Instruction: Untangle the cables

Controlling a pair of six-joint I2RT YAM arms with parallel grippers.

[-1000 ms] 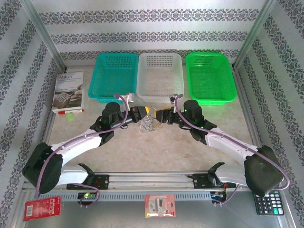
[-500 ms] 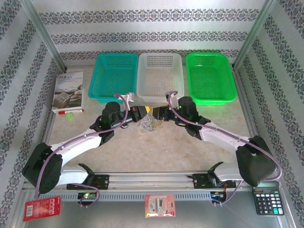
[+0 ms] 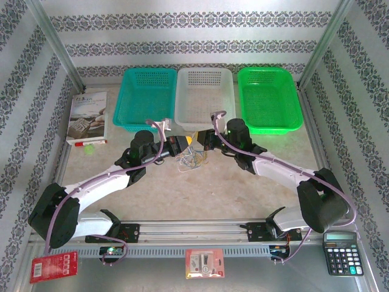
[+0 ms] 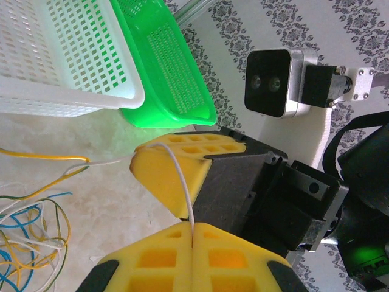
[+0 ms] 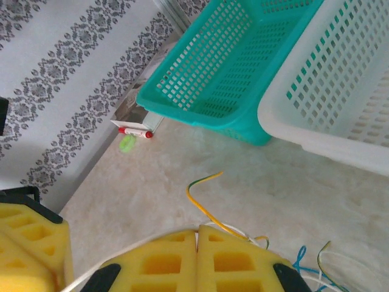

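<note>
Item: cables (image 3: 193, 159) — loose tangle of v. thin wires (whitish, blue, yellow), lying on the counter (image 3: 200, 194) just in front of the white basket (image 3: 205, 97), btwn the two arms' tips. L fingers (image 4: 200, 240): pads pressed fully together, one white wire (image 4: 180, 182) pinched in the seam. That wire arcs up across the tip of the R arm's yellow pad, then trails off toward the heap, where blue & yellow loops lie slack on the counter. Prob. reason for the hold: anchors one strand so the rest can be drawn away from it. R fingers (image 5: 200, 240): also closed tight, tips well above the counter and right beside L's. A yellow wire (image 5: 206, 207) curls out just past the pads and a white strand runs along their edge; whether either is actually caught in the seam, can't tell. Placement reads as an opposed pair: each arm reaches in from its own side to meet at the knot, so a pull apart would work on the tangle. Also present: teal basket (image 3: 144, 97) & green basket (image 3: 268, 100) flanking the white one at the back, poss. one per sorted strand; book (image 3: 87, 115) & red marker (image 3: 91, 142) rear L; calculator (image 3: 344, 260) front R. Status: strands not yet separated; est. early in the job.
</note>
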